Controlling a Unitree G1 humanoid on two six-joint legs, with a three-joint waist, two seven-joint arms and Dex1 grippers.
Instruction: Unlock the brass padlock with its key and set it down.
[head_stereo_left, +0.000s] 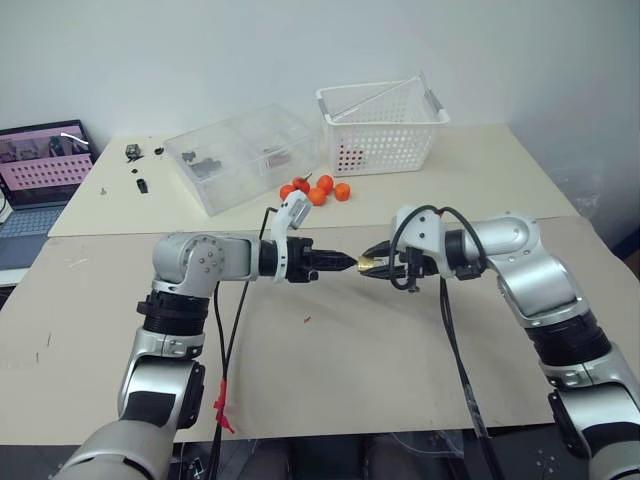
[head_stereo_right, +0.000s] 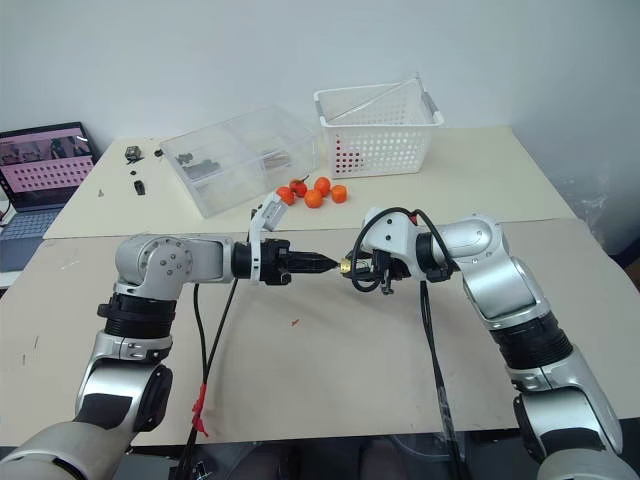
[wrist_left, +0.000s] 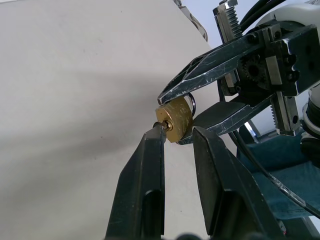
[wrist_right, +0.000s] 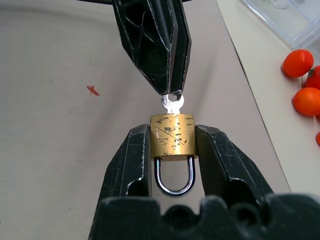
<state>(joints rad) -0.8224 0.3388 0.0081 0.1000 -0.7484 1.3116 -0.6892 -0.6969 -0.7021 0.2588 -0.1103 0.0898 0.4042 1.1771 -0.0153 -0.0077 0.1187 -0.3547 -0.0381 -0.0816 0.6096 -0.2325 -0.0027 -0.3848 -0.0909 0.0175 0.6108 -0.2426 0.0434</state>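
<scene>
The cardboard-covered table (head_stereo_left: 330, 380) fills the lower half of the head views, and both arms meet above it, just right of centre in the left eye view. Toward the top sit a white plastic basket (head_stereo_left: 382, 125), a clear compartment box (head_stereo_left: 240, 155), a cluster of small orange fruits (head_stereo_left: 318, 190) and, at the left edge, a laptop (head_stereo_left: 40, 175).

The right gripper (wrist_right: 172, 142) is clamped on the brass padlock (wrist_right: 172, 136), one finger on each side of the body, with the silvery shackle (wrist_right: 174, 179) pointing back toward the wrist. The shackle looks seated in the body, so the lock appears not yet open.

The left gripper (wrist_right: 170, 90) is at the bow of the key (wrist_right: 172, 103), fingertips not yet closed on it. In the right wrist view the key's blade is already in the keyway at the end of the lock body; the left wrist view shows the same, at centre frame.

So, as I judge it: lock picked up, key inserted. Left to do: turn the key, free the shackle, and set the padlock down on the table.
</scene>
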